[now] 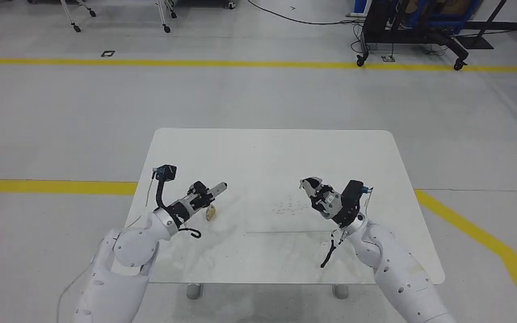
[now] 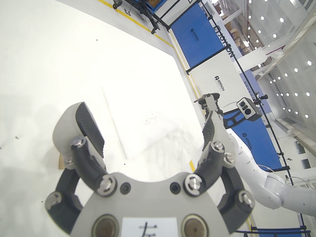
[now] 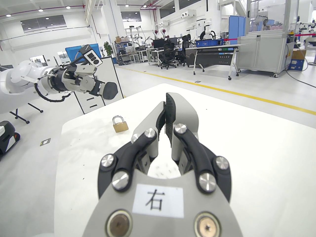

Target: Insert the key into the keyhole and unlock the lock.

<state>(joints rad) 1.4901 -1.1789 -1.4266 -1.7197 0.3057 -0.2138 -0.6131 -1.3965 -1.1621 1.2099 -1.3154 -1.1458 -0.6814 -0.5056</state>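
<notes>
**Brass padlock loose on worktop, key not yet in**

Brass-bodied padlock (image 3: 120,125) w/ curved steel shackle stands upright on the white worktop (image 1: 275,153), L-front part, just beside the L gripper (image 2: 148,122). L gripper hovers above it w/ ribbed black pads apart and nothing between them. R gripper (image 3: 169,98) sits well apart over the worktop's R half, pads pressed together. A thin small tab juts from its tip in the L wrist view, prob the key (image 2: 197,100), so I read it as clamped on the key. Keyhole face can't be seen from any angle. Shackle looks closed.

Step in hand, my read: L has to secure the lock before R can insert.
- **Grasp:** close L on the flat brass sides, not the shackle, then tilt so the bottom face points at R.
- **Approach:** the body is small, blocky, smooth metal and will prob skate on the slick worktop if nudged, so come down square.
- **Insert:** the key is thin and flat, so align blade w/ slot first, push w/ low force, then twist.
</notes>
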